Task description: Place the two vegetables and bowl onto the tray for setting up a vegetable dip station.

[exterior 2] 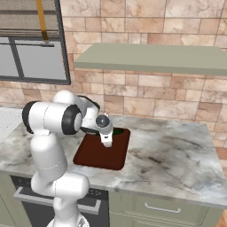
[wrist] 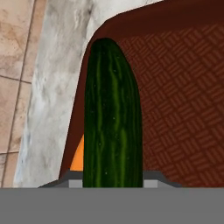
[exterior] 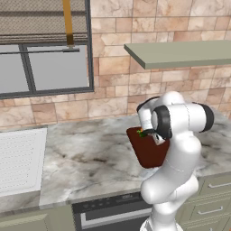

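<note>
A dark green cucumber (wrist: 113,118), one of the two vegetables, stands up between my gripper's fingertips, and the gripper (wrist: 113,181) is shut on it. Behind it lies the dark reddish-brown tray (wrist: 183,100) with its patterned floor. A slip of the orange carrot (wrist: 78,157) peeks out to the left of the cucumber, at the tray's rim. From the base, the gripper (exterior 2: 106,138) hangs over the far part of the tray (exterior 2: 99,155), with green (exterior 2: 118,131) at the tray's far edge. In the left base view, the arm covers part of the tray (exterior: 146,155). The bowl is out of view.
The tray sits on a marble counter (exterior 2: 177,150) backed by a tiled wall. A white ribbed panel (exterior: 20,158) lies at the counter's far left. An olive shelf (exterior 2: 150,57) juts from the wall above. Drawers (exterior 2: 157,208) run below the front edge.
</note>
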